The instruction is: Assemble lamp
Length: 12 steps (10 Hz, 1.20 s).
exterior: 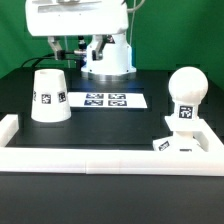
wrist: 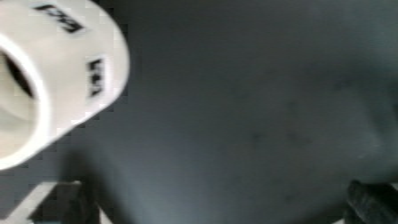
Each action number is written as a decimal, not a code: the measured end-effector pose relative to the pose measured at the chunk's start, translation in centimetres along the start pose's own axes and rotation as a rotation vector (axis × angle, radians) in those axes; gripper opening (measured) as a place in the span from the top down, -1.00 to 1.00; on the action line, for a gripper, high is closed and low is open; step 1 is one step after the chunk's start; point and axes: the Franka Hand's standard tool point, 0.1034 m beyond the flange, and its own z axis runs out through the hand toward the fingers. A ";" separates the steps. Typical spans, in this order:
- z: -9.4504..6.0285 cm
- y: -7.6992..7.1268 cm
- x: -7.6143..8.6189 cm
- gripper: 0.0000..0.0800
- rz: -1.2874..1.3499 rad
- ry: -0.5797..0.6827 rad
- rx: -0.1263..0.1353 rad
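Lamp: bulb (exterior: 186, 95) seated on base (exterior: 183, 141), frame right; shade (exterior: 50, 97) loose, left, unfitted. Gripper (exterior: 72, 47) grasp: none, open.

You are looking at a robotics lab bench, not a home or shop. A black table (exterior: 110, 125) sits against a green backdrop, with a white arm base (exterior: 106, 55) bolted at the back. A marker board (exterior: 105, 100) lies flat on the table. The white parts you see, a shade (exterior: 49, 95), a bulb (exterior: 186, 97) and a base (exterior: 180, 143), all carry square tags. A white rail (exterior: 100, 158) fences the front edge.
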 end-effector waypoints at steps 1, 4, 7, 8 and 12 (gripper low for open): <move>0.2 1.0 -0.2 -0.75 0.008 -0.007 -0.004; 0.4 1.1 -0.3 -0.75 0.011 -0.010 -0.004; 0.4 1.3 -0.4 -0.75 -0.001 -0.009 -0.006; 0.8 2.1 -0.6 -0.75 -0.023 -0.004 -0.011; 2.5 3.6 -1.7 -0.75 -0.041 0.008 -0.034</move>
